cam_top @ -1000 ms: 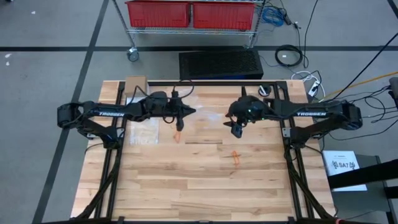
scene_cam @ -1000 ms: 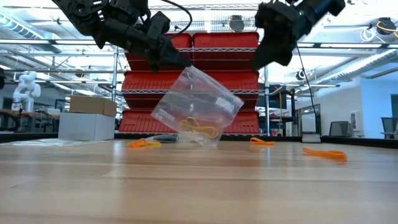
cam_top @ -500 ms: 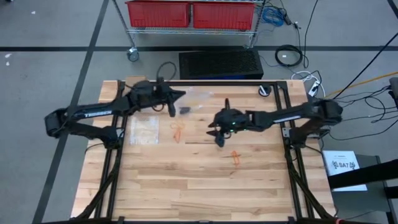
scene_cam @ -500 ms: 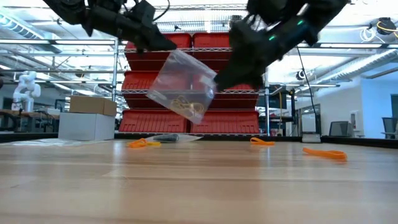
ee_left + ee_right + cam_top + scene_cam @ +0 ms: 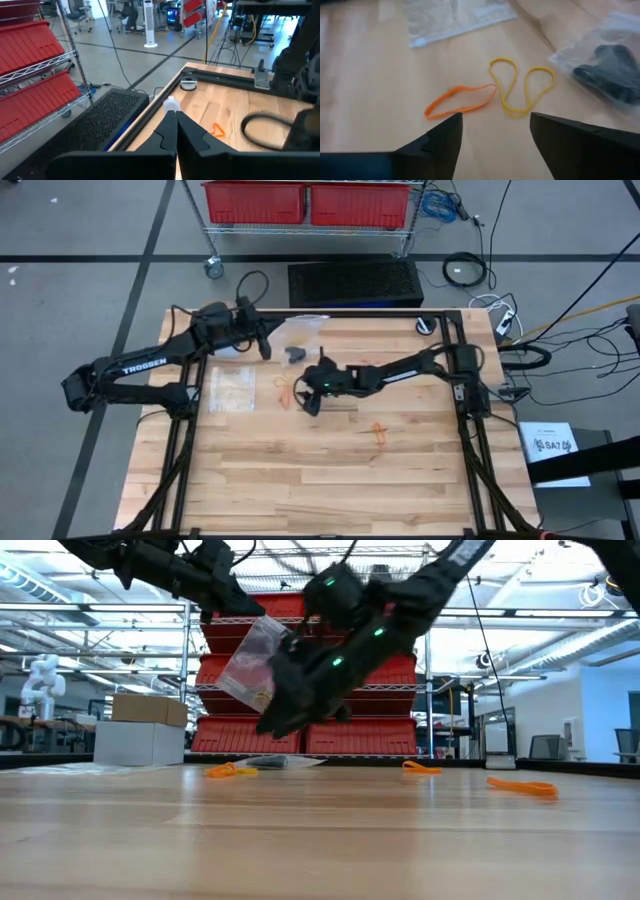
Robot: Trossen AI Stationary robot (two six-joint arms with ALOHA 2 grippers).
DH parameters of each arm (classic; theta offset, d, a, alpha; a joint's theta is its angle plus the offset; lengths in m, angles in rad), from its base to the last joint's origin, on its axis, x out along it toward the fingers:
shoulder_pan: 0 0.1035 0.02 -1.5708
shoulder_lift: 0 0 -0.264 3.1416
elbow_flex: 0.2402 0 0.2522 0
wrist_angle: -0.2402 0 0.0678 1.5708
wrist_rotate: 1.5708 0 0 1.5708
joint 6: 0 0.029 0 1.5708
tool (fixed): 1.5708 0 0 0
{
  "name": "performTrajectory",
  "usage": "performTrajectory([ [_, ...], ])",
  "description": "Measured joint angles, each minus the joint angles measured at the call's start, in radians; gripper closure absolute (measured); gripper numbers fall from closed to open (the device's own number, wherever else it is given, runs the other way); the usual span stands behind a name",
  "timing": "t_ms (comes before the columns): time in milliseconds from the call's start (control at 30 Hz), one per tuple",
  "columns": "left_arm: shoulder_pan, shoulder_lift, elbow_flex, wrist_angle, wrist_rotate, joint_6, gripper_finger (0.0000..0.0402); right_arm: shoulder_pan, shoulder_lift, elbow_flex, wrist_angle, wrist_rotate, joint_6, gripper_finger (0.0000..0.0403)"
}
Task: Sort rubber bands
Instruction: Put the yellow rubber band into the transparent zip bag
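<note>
Reaching farther across the wooden table than a second ago, the right arm now hangs its gripper just over two loose rubber bands, while the left arm has drawn back toward the table's far left corner. On the left, the left gripper is pinched tight on the top edge of a clear plastic bag, which dangles in the air with a few yellowish bands inside. At centre, the right gripper's fingers stand wide apart and hold nothing; before them lie an orange rubber band and a yellow rubber band, touching, beside a bag of black bands. Farther right, another orange band rests alone on the wood.
</note>
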Motion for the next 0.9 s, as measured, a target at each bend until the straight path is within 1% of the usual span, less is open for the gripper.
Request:
performTrajectory([
  [133,0.000,0.000,0.000,-0.010,0.003,0.000,0.0402,-0.013,0.087,0.102,-0.077,0.003,-0.062,0.0166],
  [233,0.000,0.000,0.000,-0.012,0.004,0.007,0.0402,-0.020,0.147,0.152,-0.090,0.045,-0.088,0.0168],
  [400,0.000,0.000,0.000,-0.012,0.004,0.009,0.0402,-0.044,0.198,0.202,-0.091,0.046,-0.093,0.0183],
  [533,0.000,0.000,0.000,-0.017,0.004,0.025,0.0402,-0.068,0.216,0.214,-0.089,0.009,-0.076,0.0203],
  [600,0.000,0.000,0.000,-0.018,0.004,0.025,0.0402,-0.078,0.218,0.216,-0.102,-0.016,-0.076,0.0226],
  [667,0.000,0.000,0.000,-0.017,0.004,0.025,0.0402,-0.086,0.218,0.216,-0.115,-0.029,-0.078,0.0264],
  [800,0.000,0.000,0.000,-0.017,0.004,0.025,0.0402,-0.092,0.219,0.216,-0.122,-0.035,-0.103,0.0369],
  [833,0.000,0.000,0.000,-0.017,0.004,0.025,0.0402,-0.091,0.219,0.216,-0.123,-0.034,-0.112,0.0385],
  [900,0.000,0.000,0.000,-0.017,0.004,0.024,0.0402,-0.091,0.219,0.216,-0.131,-0.036,-0.114,0.0392],
])
